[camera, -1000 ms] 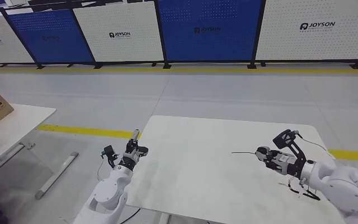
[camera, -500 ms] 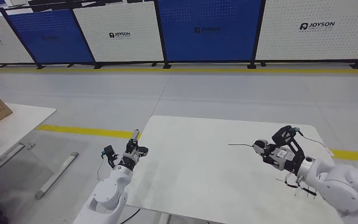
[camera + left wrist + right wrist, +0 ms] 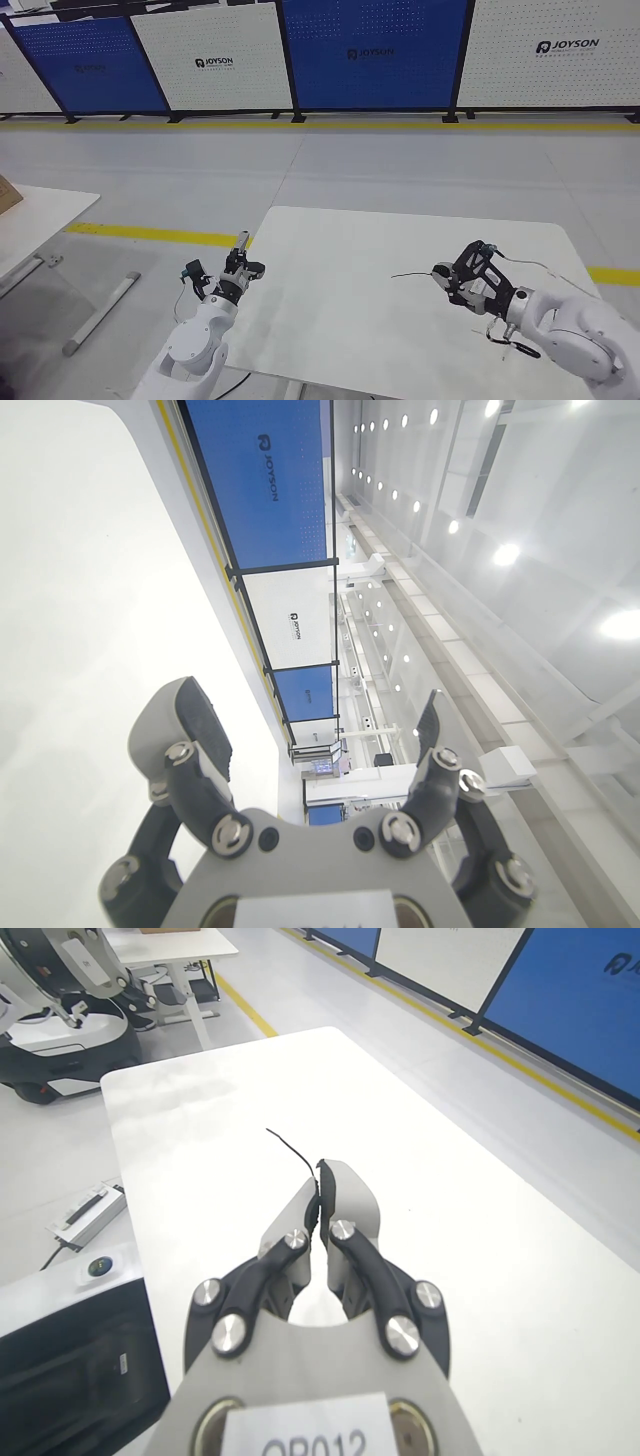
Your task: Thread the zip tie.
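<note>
The right pincer (image 3: 318, 1178) clamps the zip tie (image 3: 289, 1147) by one end; the left pincer (image 3: 315, 702) gapes empty. The tie is likely light and whippy, better held nearer its tip.

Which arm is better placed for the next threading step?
Right, probably. Its jaws are shut on the thin black plastic zip tie, held over the white table. The left arm's jaws stand open and empty at the table's edge.

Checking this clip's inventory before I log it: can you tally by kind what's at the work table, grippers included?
black zip tie: 1, pinched in the right gripper
grippers: 2, the right one shut on the tie, the left gripper open
white table: 1
Total: 4
</note>
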Robot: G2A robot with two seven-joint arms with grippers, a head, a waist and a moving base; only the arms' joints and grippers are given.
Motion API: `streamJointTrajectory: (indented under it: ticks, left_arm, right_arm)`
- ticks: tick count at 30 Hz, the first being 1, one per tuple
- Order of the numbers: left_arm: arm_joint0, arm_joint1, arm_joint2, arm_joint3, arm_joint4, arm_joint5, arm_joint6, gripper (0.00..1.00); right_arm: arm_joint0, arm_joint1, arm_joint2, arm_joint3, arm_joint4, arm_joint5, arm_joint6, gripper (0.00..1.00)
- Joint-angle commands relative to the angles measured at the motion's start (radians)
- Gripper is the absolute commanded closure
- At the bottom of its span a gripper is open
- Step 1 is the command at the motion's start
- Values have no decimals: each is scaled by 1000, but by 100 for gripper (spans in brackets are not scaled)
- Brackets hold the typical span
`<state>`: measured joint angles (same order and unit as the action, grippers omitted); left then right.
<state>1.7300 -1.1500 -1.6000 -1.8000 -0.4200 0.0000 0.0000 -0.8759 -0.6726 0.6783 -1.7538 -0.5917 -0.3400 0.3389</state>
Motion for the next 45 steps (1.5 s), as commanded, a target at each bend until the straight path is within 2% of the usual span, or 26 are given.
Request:
streamJointTrajectory:
  ticks: [1,10,16,22,25,43,45]
  left_arm:
    - [0,0,0,0,0,0,0,0]
    - [0,0,0,0,0,0,0,0]
    - [0,0,0,0,0,0,0,0]
    - [0,0,0,0,0,0,0,0]
    - [0,0,0,0,0,0,0,0]
    - [0,0,0,0,0,0,0,0]
    - [0,0,0,0,0,0,0,0]
  right_arm:
    - [0,0,0,0,0,0,0,100]
    - [-2,-1,4,-4,-24,11,-12,100]
    - [-54,-6,10,-80,-322,183,-64,100]
    - [-94,-14,10,-51,-521,164,-207,100]
    - [-92,-20,11,-30,-609,138,-222,100]
    - [-92,-22,13,-28,-619,140,-223,100]
    - [-96,-25,15,-32,-637,114,-249,100]
